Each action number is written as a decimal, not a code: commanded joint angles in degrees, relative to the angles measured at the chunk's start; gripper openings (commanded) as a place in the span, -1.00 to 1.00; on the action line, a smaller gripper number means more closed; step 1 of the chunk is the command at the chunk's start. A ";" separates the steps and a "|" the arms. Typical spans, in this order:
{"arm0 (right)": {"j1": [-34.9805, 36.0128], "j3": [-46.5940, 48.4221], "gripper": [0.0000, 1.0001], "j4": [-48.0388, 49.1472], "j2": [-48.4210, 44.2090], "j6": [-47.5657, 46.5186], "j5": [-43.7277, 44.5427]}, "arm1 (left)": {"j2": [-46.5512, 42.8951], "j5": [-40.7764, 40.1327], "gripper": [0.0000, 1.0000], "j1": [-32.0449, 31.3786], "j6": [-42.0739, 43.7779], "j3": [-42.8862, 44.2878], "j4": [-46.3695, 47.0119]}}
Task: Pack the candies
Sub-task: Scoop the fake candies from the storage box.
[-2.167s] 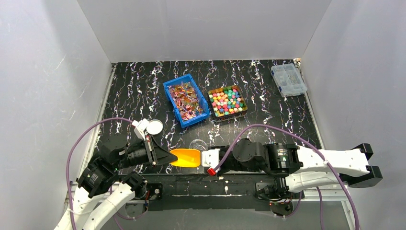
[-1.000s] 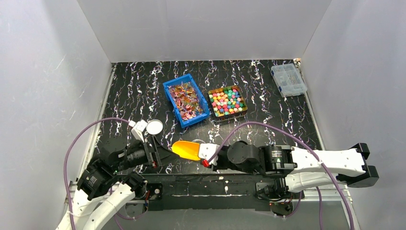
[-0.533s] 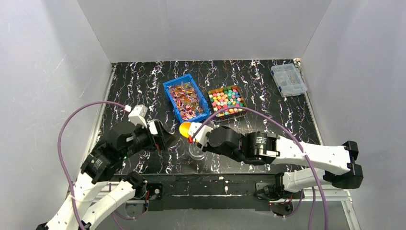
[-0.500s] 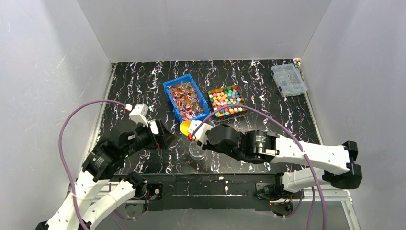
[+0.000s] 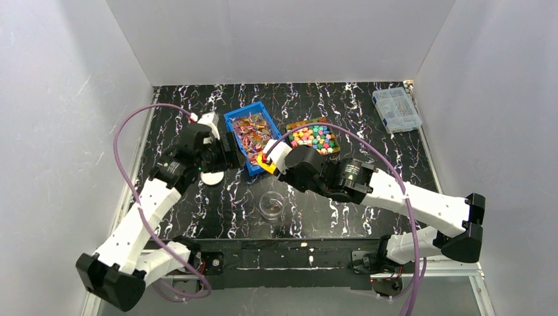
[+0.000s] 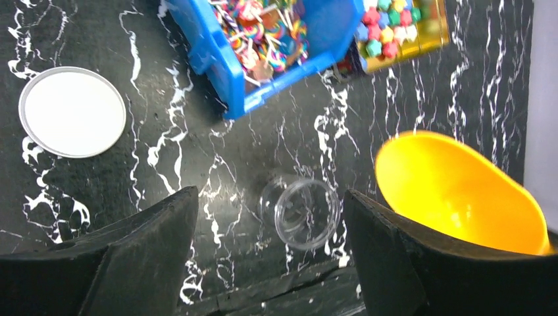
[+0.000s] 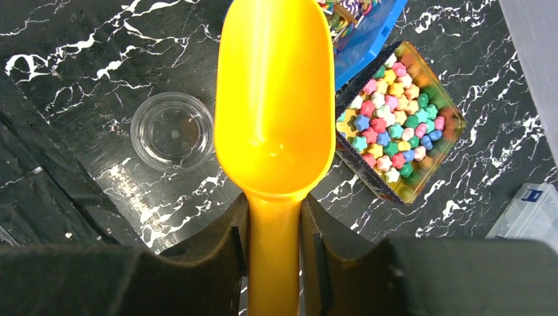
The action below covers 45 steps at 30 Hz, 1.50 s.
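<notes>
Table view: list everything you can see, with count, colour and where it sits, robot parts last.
table: one, black with white veins
candies: many, mixed bright colours, in the tray
tray: one, gold, right of the bin
wrapped sweets: many, shiny foil, in the bin
bin: one, blue, far middle
jar: one, clear, empty, near middle
lid: one, white, left of the jar
compartment box: one, clear, far right corner
scoop: one, orange-yellow, empty, in the right gripper
left gripper: black, open, empty
right gripper: black, shut on the scoop's handle
</notes>
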 commanded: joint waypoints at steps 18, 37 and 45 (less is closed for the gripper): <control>-5.84 0.04 -0.97 5.49 1.50 5.79 -9.45 | 27.12 21.48 0.32 17.86 -3.12 9.26 9.55; -10.15 -2.60 -0.97 6.98 2.80 7.59 -14.68 | 42.09 28.43 -0.11 20.08 -5.10 16.66 11.40; -11.35 -2.92 -0.97 6.45 4.85 9.20 -14.54 | 42.57 31.18 -0.67 20.13 -6.29 14.91 13.28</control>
